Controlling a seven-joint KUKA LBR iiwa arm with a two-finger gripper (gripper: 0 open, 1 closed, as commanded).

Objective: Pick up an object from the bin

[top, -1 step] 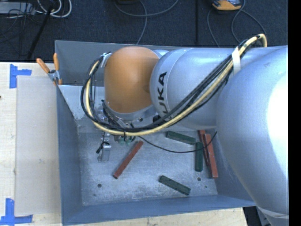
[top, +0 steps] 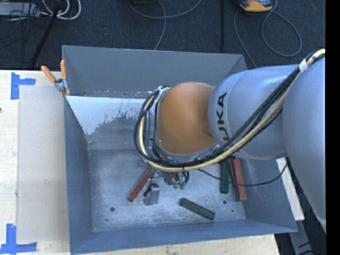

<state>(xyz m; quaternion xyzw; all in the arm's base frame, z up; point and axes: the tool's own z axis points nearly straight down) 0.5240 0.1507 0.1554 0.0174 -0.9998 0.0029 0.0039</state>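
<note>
The brown stick (top: 139, 188) lay mid-floor in the bin (top: 77, 185), just beside the jaws. I couldn't tell if they were spread.

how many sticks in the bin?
4: brown stick centre-left; green stick at front; second green stick and reddish stick side by side, right. Arm may hide more.

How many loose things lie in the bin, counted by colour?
Red-brown sticks: 2
Dark green sticks: 2
Total: 4 in view; the arm may hide more.
</note>
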